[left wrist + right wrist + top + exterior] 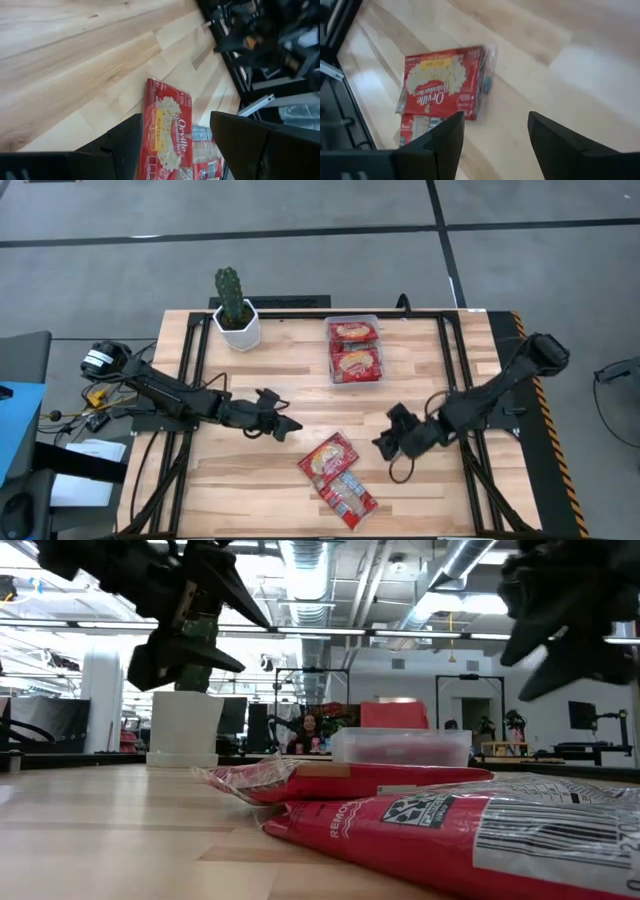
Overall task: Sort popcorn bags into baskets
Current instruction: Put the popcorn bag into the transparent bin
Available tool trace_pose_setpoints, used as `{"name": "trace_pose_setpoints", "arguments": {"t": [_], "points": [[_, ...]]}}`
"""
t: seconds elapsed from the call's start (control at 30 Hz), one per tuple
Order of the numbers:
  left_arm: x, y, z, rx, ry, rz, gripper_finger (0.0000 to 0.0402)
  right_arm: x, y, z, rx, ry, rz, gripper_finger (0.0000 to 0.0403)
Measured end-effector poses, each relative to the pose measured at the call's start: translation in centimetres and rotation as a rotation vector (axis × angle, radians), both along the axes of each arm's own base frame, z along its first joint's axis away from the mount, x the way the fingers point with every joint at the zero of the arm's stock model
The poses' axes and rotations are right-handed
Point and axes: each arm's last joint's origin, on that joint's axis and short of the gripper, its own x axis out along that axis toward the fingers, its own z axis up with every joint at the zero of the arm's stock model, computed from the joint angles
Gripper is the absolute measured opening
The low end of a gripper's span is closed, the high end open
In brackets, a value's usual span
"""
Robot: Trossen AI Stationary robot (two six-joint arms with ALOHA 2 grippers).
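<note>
Two red popcorn bags [337, 477] lay overlapping on the wooden counter [280, 370] near its front edge; two more sat inside the clear basket [353, 350] at the back. Left gripper [284, 423] and right gripper [383, 444] hovered on either side, both spread and empty.

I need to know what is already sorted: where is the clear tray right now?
In the high view the clear tray sits at the table's far edge, just right of centre, beside the cactus pot, with two popcorn bags inside.
</note>
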Motion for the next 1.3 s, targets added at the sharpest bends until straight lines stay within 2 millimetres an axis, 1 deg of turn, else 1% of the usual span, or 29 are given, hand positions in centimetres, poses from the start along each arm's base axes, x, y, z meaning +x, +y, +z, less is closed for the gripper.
{"name": "trace_pose_setpoints", "arguments": {"t": [0.1, 0.27, 0.4, 0.47, 0.6, 0.67, 0.77, 0.87, 0.97, 1.03, 1.13, 1.23, 1.3], "points": [[-0.2, -0.5, 0.0, 0.007, -0.002, 0.005, 0.022, 0.5, 1.4, -1.7, 0.018, 0.0, -0.05, 0.0244], [-0.4, -1.3, -0.1, 0.007, 0.004, 0.003, 0.022, 2.2, 3.2, -4.3, 0.109, -0.037, -0.094, 0.0244], [-0.2, -2.2, -0.9, -0.007, 0.012, -0.02, 0.022, 3.5, 4.5, -5.9, 0.202, -0.094, -0.129, 0.0244], [0.2, -2.7, -1.6, -0.01, 0.017, -0.028, 0.022, 4.0, 4.9, -6.4, 0.228, -0.103, -0.148, 0.0244], [1.3, -3.8, -4.0, -0.021, 0.021, -0.04, 0.022, 5.1, 5.6, -7.1, 0.233, -0.108, -0.198, 0.0244], [2.0, -4.2, -5.3, -0.031, 0.014, -0.05, 0.022, 6.1, 6.0, -7.3, 0.227, -0.126, -0.224, 0.0244], [3.0, -4.7, -7.1, -0.082, -0.029, -0.054, 0.022, 7.5, 6.1, -7.9, 0.212, -0.127, -0.251, 0.0244], [4.0, -5.3, -8.9, -0.128, -0.035, -0.081, 0.022, 9.1, 6.2, -8.6, 0.194, -0.126, -0.273, 0.0245], [4.7, -5.7, -10.0, -0.151, -0.044, -0.102, 0.022, 10.7, 6.3, -9.0, 0.186, -0.144, -0.293, 0.0245], [4.9, -5.9, -10.1, -0.162, -0.054, -0.118, 0.022, 11.4, 6.0, -8.7, 0.167, -0.152, -0.287, 0.0244], [5.0, -6.0, -9.9, -0.141, -0.057, -0.127, 0.022, 12.2, 5.0, -8.4, 0.122, -0.144, -0.284, 0.0233], [5.2, -6.0, -9.5, -0.118, -0.062, -0.142, 0.022, 12.8, 3.5, -8.3, 0.069, -0.136, -0.294, 0.0207], [5.2, -6.0, -9.5, -0.116, -0.06, -0.143, 0.022, 13.1, 2.8, -8.4, 0.066, -0.131, -0.307, 0.0187]]}}
